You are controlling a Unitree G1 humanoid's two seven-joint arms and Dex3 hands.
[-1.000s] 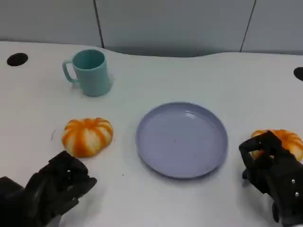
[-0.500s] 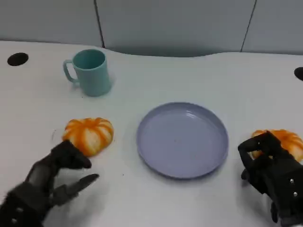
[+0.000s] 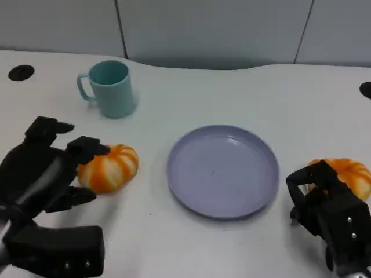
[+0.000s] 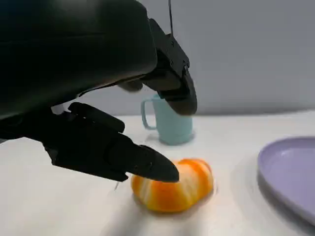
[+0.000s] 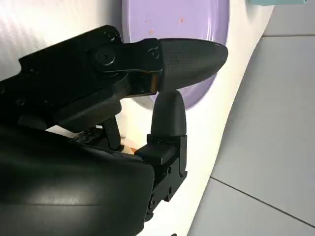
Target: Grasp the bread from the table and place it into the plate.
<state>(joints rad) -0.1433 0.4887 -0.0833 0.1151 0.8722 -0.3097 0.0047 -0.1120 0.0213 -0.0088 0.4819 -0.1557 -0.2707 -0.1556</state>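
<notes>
Two orange breads on the bench: left hand, fingers spread and holding nothing, is still above and left of the left bread beside the plate for a grasp; right hand, curled empty, sits by the right bread.

The head view looks steeply down on the white table, the left wrist view looks low and level across it from close behind the left hand, the right wrist view sits rolled sideways, and all share the purple plate.
</notes>
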